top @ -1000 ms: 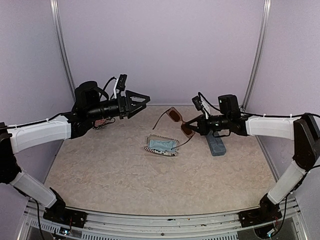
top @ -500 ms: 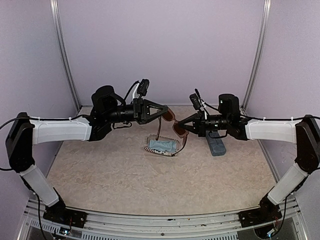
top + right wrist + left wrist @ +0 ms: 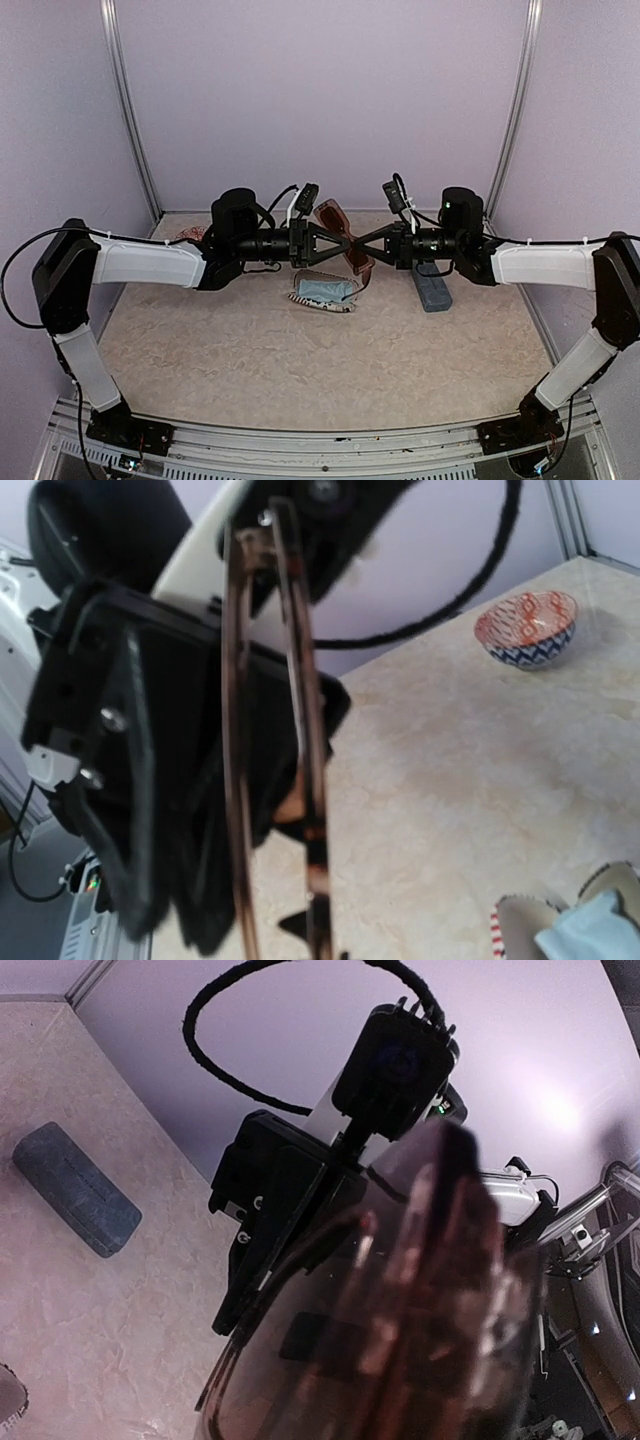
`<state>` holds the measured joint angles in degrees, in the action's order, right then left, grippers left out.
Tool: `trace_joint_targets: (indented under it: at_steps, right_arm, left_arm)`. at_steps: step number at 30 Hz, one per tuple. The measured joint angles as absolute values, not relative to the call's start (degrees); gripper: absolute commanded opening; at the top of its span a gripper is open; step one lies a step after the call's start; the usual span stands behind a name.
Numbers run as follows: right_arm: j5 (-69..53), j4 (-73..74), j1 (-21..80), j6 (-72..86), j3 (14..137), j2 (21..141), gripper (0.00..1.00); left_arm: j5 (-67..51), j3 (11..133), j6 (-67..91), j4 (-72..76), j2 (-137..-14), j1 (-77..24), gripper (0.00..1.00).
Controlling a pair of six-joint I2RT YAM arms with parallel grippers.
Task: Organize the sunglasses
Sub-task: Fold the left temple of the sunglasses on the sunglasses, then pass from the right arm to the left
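The dark reddish-brown sunglasses [image 3: 337,218] hang in the air over the middle of the table, between both arms. My left gripper [image 3: 346,240] comes in from the left and is almost shut on their frame. My right gripper [image 3: 361,241] comes in from the right, shut on the same frame, so the two tips almost touch. In the left wrist view a tinted lens [image 3: 340,1360] fills the lower frame and hides my own fingers. The right wrist view shows the sunglasses [image 3: 308,730] edge-on, with the black left gripper [image 3: 150,780] just behind them.
A striped pouch [image 3: 324,291] with something pale blue inside lies on the table below the sunglasses. The blue-grey case [image 3: 432,290] lies to the right, under the right arm. A small red-and-blue patterned bowl [image 3: 527,630] stands at the back left. Purple walls enclose the table.
My left arm swung right from the back left to the sunglasses, and its jaws went from wide open to almost shut on the frame. My right gripper shifted the sunglasses slightly left and up.
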<state>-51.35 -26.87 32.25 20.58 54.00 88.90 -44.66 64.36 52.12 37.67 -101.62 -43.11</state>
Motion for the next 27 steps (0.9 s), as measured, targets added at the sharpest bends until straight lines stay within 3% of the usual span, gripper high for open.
trace_joint_targets:
  at_steps: [7, 17, 27]
  right_arm:
    - [-48.25, -25.47, 32.77, 20.73, 53.08, 87.85, 0.0]
    - [-49.12, -25.1, 33.95, 21.1, 53.08, 84.05, 0.0]
    - [-55.44, -31.44, 34.0, 29.67, 50.59, 84.01, 0.0]
  left_arm:
    - [-43.2, 63.66, 50.94, 37.06, -100.38, -43.09, 0.21]
    - [-35.29, 55.02, 46.96, 32.49, -85.62, -38.98, 0.5]
    - [-35.73, 55.09, 44.03, 28.58, -82.83, -36.91, 0.54]
